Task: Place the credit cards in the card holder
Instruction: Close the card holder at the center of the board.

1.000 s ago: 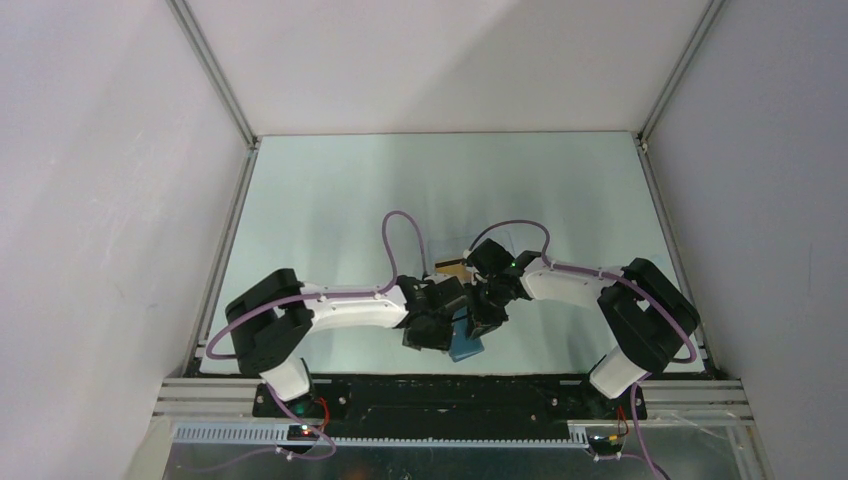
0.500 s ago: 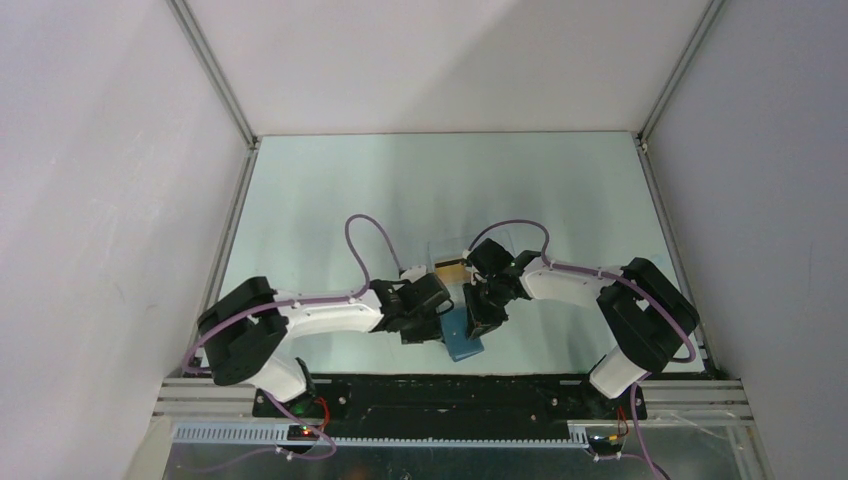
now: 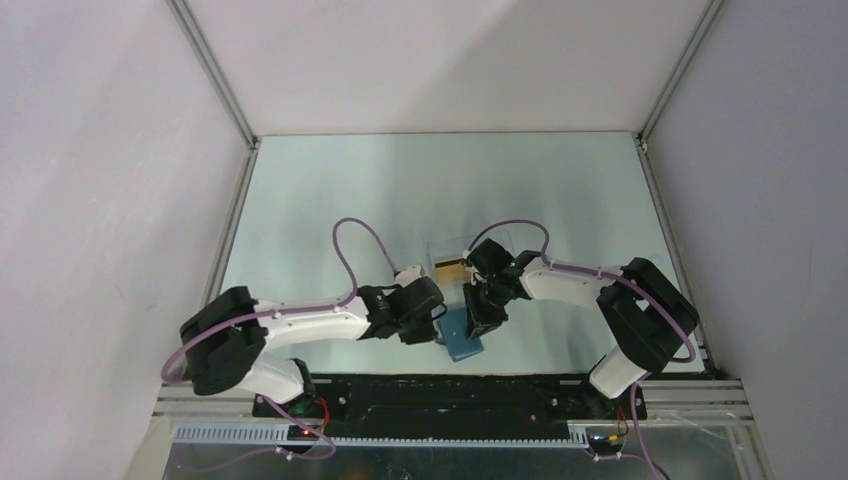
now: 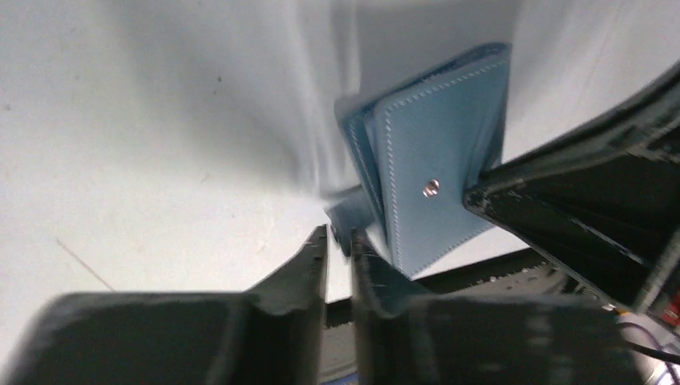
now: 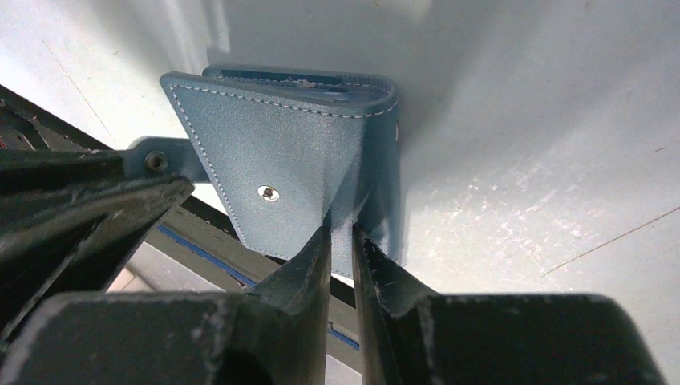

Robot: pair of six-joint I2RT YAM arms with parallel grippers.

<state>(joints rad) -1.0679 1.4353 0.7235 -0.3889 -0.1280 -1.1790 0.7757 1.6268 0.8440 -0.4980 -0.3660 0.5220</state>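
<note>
Right end effector (image 5: 341, 231) pinches card holder (image 5: 273, 152), left end effector (image 4: 338, 237) nips its clasp tab (image 4: 353, 212); thin tab may slip out.

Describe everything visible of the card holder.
The card holder is a small blue wallet, leather-like, white-stitched, with a metal snap stud and a clasp tab. It sits part-open near the front edge of the table. The right gripper pinches its raised flap; the left gripper has fingers at the tab, grip unclear.
</note>
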